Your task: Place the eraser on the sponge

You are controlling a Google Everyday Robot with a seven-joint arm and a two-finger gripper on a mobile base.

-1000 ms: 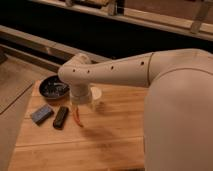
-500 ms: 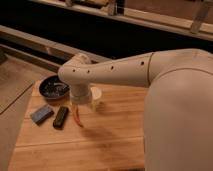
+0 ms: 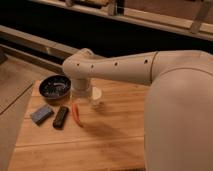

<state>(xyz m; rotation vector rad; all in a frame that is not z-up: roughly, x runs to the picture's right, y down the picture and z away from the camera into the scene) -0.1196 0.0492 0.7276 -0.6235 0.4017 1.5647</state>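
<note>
Robot arm at work over a wooden table: the white arm is stretched in from the right and fills much of the view. The table's right side is covered by its bulky near part, which is cut off at the frame's edge.

The gripper is hung from the arm's rounded end, over the back of the table. It is placed just right of a dark round bowl and beside a small white cup. It is seen only as a pale shape under the joint, and whether it is wide, narrow or holding anything cannot be told.

The eraser is laid on the table's left part, in front of the bowl and apart from the gripper. The sponge is placed just to its left (the two are set side by side, perhaps touching, though the gap is hard to read). A thin orange-red curved object is laid just right of the eraser, below the gripper. The bowl's contents are seen only as pale flecks and cannot be named.
</note>
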